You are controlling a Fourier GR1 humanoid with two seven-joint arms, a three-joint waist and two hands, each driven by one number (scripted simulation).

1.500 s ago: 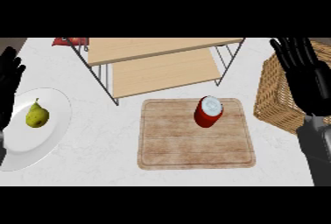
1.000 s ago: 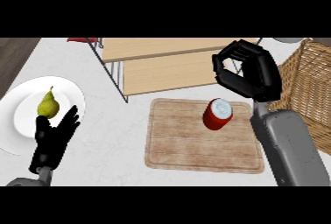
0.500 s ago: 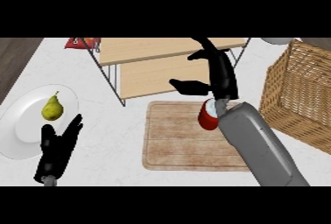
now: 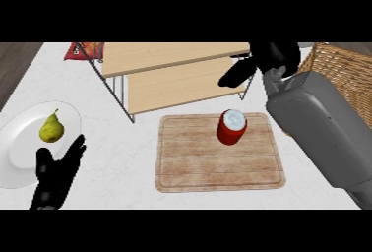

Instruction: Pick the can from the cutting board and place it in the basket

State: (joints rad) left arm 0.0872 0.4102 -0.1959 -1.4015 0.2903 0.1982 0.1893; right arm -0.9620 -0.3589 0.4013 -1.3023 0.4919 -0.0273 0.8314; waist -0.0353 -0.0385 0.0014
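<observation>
Red can [image 4: 232,127] upright on board [image 4: 218,170] | right hand [image 4: 263,60] beyond it — curled, holding nothing

Red can [image 4: 232,127] stands upright on the cutting board [image 4: 218,167], towards its far right part. Right robot hand [image 4: 263,61] is beyond the board, over the wooden shelf rack [image 4: 170,74], apart from the can, fingers curled. Wicker basket [image 4: 349,78] at right. Left robot hand [image 4: 56,174] rests open beside the plate [image 4: 18,157] bearing a pear [image 4: 51,128].
</observation>
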